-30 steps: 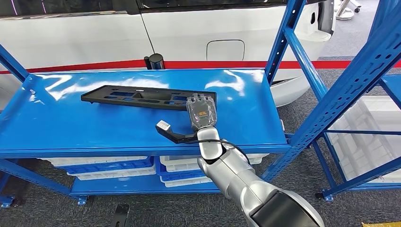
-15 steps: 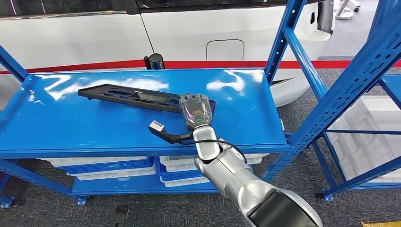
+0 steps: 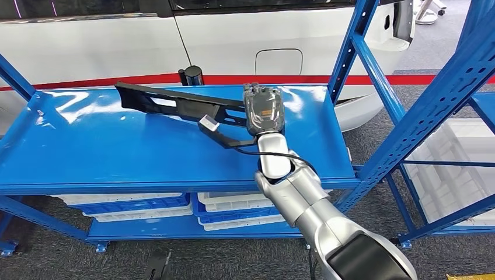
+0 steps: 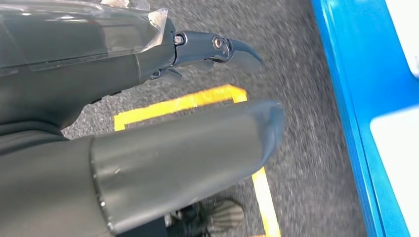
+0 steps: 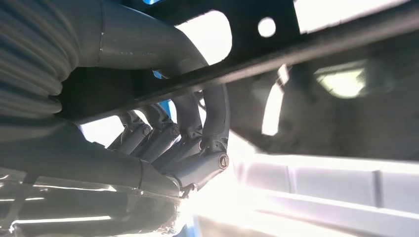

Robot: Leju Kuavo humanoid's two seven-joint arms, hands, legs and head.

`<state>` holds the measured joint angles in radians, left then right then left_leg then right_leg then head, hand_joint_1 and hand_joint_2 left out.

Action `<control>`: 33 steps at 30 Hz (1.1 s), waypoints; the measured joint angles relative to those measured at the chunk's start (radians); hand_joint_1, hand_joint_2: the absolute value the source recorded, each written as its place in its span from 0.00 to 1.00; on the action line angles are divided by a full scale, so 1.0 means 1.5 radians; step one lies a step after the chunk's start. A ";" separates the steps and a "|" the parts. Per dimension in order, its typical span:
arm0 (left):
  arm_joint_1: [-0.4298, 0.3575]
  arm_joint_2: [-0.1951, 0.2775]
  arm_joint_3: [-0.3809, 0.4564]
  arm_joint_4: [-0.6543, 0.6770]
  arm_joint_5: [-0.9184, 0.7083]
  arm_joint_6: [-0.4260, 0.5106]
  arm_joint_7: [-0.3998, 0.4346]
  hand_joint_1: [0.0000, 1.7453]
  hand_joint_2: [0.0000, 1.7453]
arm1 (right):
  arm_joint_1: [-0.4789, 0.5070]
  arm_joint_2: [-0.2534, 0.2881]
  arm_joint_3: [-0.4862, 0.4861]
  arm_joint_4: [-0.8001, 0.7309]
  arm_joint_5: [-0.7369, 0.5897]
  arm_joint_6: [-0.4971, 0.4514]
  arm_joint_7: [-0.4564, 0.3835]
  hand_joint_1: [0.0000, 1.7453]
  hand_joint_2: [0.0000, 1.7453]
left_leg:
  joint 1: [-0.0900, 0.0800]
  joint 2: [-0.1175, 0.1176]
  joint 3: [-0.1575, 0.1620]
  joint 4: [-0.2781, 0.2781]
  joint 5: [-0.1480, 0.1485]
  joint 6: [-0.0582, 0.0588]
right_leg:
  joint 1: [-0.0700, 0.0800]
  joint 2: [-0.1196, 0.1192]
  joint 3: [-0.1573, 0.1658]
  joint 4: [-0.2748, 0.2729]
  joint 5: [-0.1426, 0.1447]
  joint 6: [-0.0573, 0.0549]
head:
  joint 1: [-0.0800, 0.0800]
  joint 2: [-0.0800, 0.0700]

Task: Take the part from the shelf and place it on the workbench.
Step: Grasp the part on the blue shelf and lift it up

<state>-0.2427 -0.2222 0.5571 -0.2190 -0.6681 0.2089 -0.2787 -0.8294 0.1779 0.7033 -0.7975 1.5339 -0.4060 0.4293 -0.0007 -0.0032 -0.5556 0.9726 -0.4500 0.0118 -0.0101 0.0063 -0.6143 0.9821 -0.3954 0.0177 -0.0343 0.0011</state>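
the right hand [image 3: 264, 111] sat right of centre in the head view, its fingers [image 5: 197, 148] closed around the near end of the long black part [image 3: 175, 102]. the part stretched from the hand toward the upper left of the frame, its far end raised so that it hung tilted above the blue shelf [image 3: 87, 157] rather than lying flat on it. whether any edge touched the shelf could not be told. in the right wrist view the dark part crossed the curled fingers, which fits a firm hold.

the left hand [image 4: 148, 123] hung low over grey carpet with a yellow floor marking [image 4: 188, 101]; it held nothing, thumb and fingers apart.

the step in hand looked like the lift-off from the shelf. the next move would call for drawing the long part clear of the blue upright [image 3: 350, 52] at upper right without swinging its far end into the white car [image 3: 233, 41] behind, then turning toward the workbench.
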 joint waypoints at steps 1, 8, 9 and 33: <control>-0.002 -0.002 -0.005 0.000 -0.007 -0.009 0.003 0.00 0.00 | 0.001 -0.014 -0.005 -0.027 0.000 0.011 0.002 1.00 1.00 | 0.000 0.000 0.000 0.000 0.000 0.000 | 0.000 0.000 0.000 0.000 0.000 0.000 | 0.000 0.000; -0.013 -0.010 -0.037 0.000 -0.036 -0.025 0.015 0.00 0.50 | -0.006 -0.072 -0.021 -0.149 0.000 0.045 0.014 1.00 1.00 | 0.000 0.000 0.000 0.001 -0.001 0.001 | 0.000 0.001 0.000 0.000 0.000 0.000 | 0.000 0.000; -0.014 -0.011 -0.042 0.000 -0.041 -0.025 0.014 0.00 0.75 | -0.011 -0.077 -0.020 -0.157 0.000 0.048 0.015 1.00 1.00 | 0.000 0.000 0.000 0.001 -0.001 0.001 | 0.000 0.001 0.000 0.000 0.000 0.000 | 0.000 0.000; -0.024 -0.020 -0.053 0.000 0.004 -0.020 -0.011 0.00 1.00 | -0.111 -0.044 -0.021 -0.172 0.000 0.072 -0.051 1.00 1.00 | 0.000 0.000 -0.001 0.000 -0.001 0.001 | 0.000 0.001 0.000 0.000 0.000 0.000 | 0.000 0.000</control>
<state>-0.2792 -0.2529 0.4778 -0.2193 -0.6616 0.1792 -0.2953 -0.9953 0.1113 0.6725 -1.0562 1.5339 -0.2979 0.3525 -0.0004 -0.0027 -0.5566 0.9734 -0.4513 0.0137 -0.0099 0.0070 -0.6150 0.9822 -0.3954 0.0178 -0.0344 0.0011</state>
